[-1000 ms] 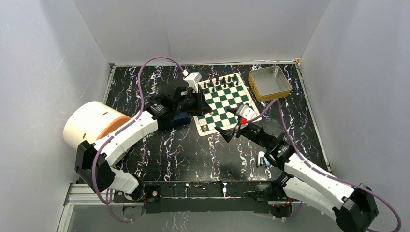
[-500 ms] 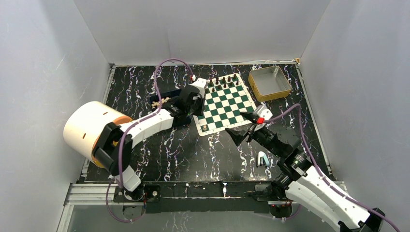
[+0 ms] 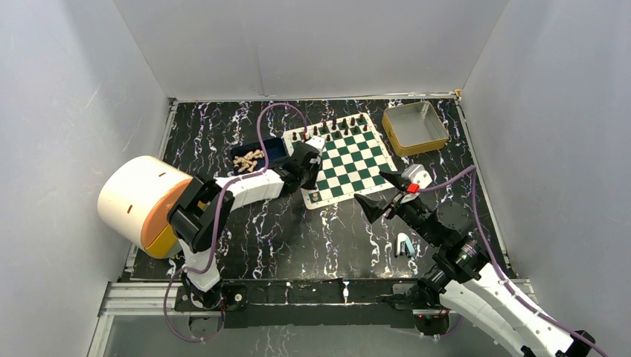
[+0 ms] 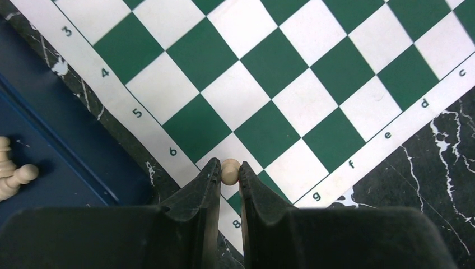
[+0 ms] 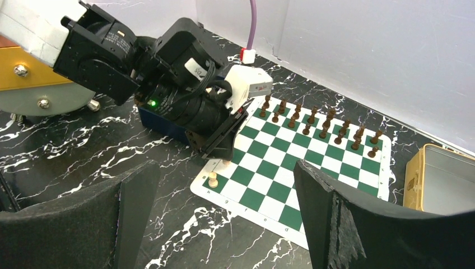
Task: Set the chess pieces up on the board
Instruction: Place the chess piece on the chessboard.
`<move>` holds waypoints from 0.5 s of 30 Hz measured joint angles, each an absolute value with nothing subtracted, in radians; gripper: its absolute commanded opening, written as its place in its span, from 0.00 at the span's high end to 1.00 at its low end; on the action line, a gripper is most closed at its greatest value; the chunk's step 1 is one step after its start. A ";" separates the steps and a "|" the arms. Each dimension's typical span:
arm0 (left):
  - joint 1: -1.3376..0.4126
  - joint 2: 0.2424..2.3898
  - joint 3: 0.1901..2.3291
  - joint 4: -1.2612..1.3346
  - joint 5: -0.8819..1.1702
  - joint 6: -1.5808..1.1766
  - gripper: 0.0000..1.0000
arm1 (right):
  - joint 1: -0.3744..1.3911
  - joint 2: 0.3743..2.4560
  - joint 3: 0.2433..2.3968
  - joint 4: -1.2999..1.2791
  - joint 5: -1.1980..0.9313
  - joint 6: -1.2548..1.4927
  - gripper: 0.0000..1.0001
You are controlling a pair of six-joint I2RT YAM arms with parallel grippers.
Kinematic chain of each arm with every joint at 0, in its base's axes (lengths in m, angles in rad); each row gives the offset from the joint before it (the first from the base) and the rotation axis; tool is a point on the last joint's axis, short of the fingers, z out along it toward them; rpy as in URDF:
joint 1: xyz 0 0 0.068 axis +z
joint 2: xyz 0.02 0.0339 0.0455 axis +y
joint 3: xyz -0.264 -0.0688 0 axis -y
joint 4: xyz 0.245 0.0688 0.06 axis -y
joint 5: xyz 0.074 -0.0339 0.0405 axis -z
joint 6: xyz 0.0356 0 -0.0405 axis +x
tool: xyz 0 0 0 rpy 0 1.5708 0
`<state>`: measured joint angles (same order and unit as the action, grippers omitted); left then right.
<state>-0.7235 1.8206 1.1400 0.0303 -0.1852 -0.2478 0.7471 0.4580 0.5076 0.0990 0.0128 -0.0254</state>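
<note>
The green-and-white board [image 3: 353, 158] lies at the table's centre back, with dark pieces [image 3: 338, 123] lined along its far rows. One cream piece [image 3: 318, 196] stands on the near-left corner square [image 5: 213, 179]. My left gripper [image 4: 228, 171] is shut on a cream pawn [image 4: 230, 171] and holds it just over a white square beside the rank-7 border mark. In the right wrist view that pawn [image 5: 226, 162] hangs below the left gripper's black fingers [image 5: 221, 140]. My right gripper [image 3: 372, 187] stands wide open and empty, off the board's near right edge.
A blue tray [image 3: 274, 146] with several cream pieces [image 3: 249, 160] sits left of the board. A yellow-rimmed tin [image 3: 415, 126] stands at the back right. A large cream-and-orange cylinder [image 3: 141, 199] is at the far left. A small pale blue object [image 3: 403, 244] lies near my right arm.
My left gripper moved down to the board's near-left corner, carrying the pawn. My right arm drew back to the right, off the board.
</note>
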 measured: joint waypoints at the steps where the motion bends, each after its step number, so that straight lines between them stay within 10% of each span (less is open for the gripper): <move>1: -0.725 1.827 1.140 0.031 -0.186 -0.251 0.99 | 0.747 0.458 0.508 0.099 0.015 -0.025 0.01; 15: -0.733 1.875 1.139 0.047 -0.196 -0.263 0.95 | 0.747 0.459 0.508 0.099 0.027 -0.025 0.01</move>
<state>-0.7326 1.8748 1.1393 0.0475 -0.1959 -0.2634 0.7471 0.4587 0.5076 0.0990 0.0273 -0.0254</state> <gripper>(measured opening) 0.141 0.984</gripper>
